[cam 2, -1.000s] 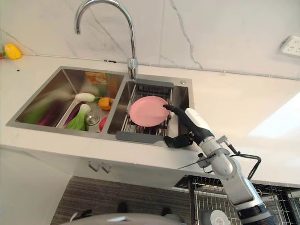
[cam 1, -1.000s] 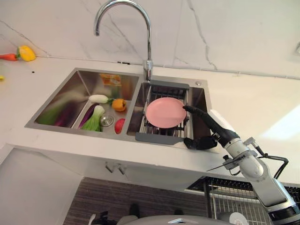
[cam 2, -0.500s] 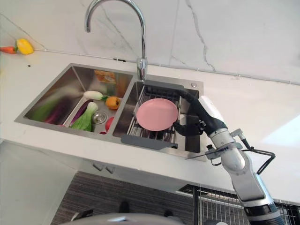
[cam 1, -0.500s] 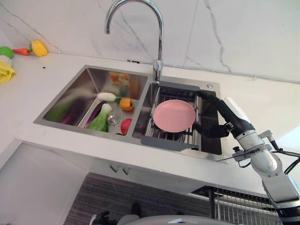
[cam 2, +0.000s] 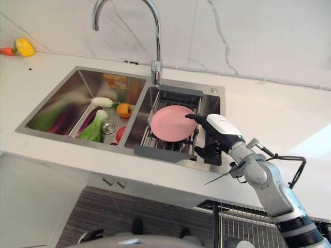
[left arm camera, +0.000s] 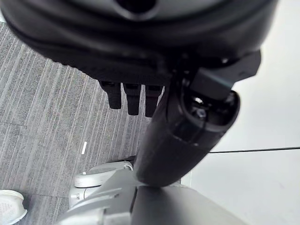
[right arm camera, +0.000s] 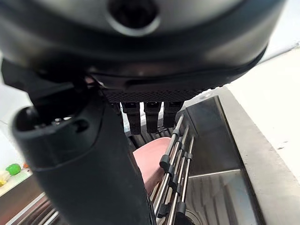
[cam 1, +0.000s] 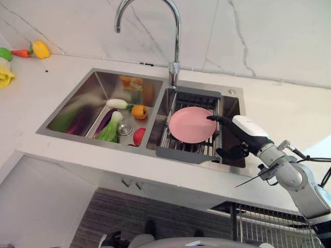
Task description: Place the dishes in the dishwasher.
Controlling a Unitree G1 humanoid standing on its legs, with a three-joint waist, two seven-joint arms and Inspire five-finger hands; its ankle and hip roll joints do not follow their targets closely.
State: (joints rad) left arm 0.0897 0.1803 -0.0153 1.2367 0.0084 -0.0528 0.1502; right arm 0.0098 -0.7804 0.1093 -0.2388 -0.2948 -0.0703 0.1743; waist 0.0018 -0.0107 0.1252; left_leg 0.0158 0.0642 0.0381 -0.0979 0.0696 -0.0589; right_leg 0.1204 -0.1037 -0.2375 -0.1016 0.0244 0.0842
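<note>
A round pink plate (cam 1: 191, 124) lies flat on the dark drying rack (cam 1: 182, 153) over the sink's right basin. My right hand (cam 1: 247, 135) reaches in from the right, open. Its straight fingers (cam 1: 213, 118) hover above the plate's right rim, and its thumb (cam 1: 231, 152) hangs lower over the rack's right edge. In the right wrist view the plate (right arm camera: 152, 161) shows just past the fingers (right arm camera: 154, 115), beside the rack's bars (right arm camera: 180, 154). My left hand (left arm camera: 178, 136) hangs over the grey floor, fingers relaxed and holding nothing.
The left basin (cam 1: 77, 103) holds bok choy (cam 1: 110, 132), a white radish (cam 1: 117, 103), an orange pepper (cam 1: 138, 111) and a red one (cam 1: 138, 137). A tall tap (cam 1: 176, 41) arches over the sink. A pulled-out dishwasher rack (cam 1: 274, 227) shows below the counter at lower right.
The camera has shifted a little. My right hand has turned a little, and its fingers hover above the plate's right rim. The plate has stayed put.
</note>
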